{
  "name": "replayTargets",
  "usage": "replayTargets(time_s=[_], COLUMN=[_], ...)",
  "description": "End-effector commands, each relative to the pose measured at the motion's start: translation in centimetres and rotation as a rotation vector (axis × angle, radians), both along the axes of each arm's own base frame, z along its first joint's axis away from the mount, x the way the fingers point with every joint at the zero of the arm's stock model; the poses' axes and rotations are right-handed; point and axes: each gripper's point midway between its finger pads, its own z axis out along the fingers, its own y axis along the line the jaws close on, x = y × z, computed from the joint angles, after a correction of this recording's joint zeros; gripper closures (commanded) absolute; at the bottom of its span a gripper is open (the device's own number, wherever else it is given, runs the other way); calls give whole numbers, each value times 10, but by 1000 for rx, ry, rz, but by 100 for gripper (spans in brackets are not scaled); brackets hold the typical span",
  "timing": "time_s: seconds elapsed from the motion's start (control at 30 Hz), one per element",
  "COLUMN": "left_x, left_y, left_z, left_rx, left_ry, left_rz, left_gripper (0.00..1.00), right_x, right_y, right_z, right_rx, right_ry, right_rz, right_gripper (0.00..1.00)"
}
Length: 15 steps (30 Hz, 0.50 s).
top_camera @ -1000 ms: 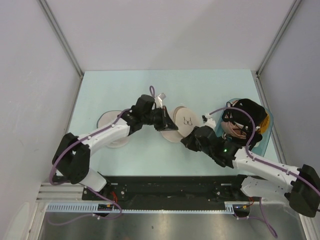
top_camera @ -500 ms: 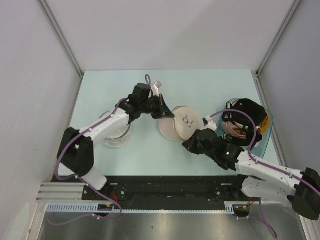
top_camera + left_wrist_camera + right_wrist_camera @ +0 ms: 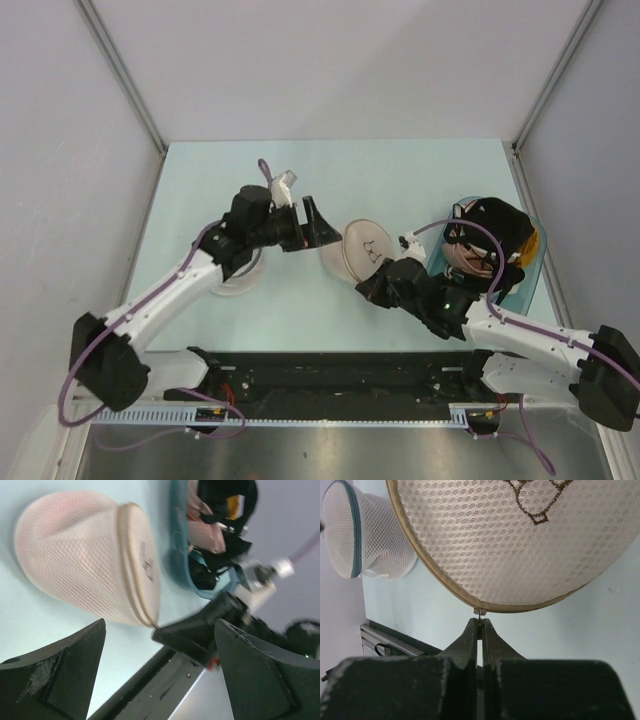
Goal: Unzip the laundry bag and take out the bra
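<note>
The cream mesh laundry bag (image 3: 362,250) stands tilted on the table between my arms, its zip closed all round. Its bra icon (image 3: 536,500) faces my right wrist camera. My right gripper (image 3: 480,622) is shut on the small zip pull (image 3: 479,612) at the bag's lower rim, also seen from above (image 3: 378,283). My left gripper (image 3: 322,225) hangs open just left of the bag (image 3: 85,565), apart from it, with nothing between its fingers (image 3: 65,675). The bra is hidden; only a faint pink tint shows through the mesh.
A whiter round pouch (image 3: 365,535) with a teal zip lies left of the bag, under my left arm (image 3: 235,275). A teal basket (image 3: 528,262) at the right edge holds black clothing (image 3: 497,222) and pink fabric (image 3: 205,532). The black base rail (image 3: 330,365) runs along the near edge.
My left gripper let go of the bag's left side, opened wide and drew back to the left. The right gripper stayed shut on the zip pull, and the bag shifted slightly.
</note>
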Motion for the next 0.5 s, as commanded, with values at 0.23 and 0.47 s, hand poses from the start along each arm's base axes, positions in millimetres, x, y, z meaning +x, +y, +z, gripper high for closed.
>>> replayTargets(time_s=[0.23, 0.47], left_x=[-52, -44], left_y=[-45, -59], left_z=[-43, -63], left_rx=[-127, -121], left_ry=[121, 175], left_rz=[-176, -182], left_gripper=[13, 47], right_x=[20, 17], right_y=[19, 15], right_z=[21, 27], right_rx=[52, 57], right_ry=[-38, -46], right_rz=[14, 4], right_gripper=[100, 100])
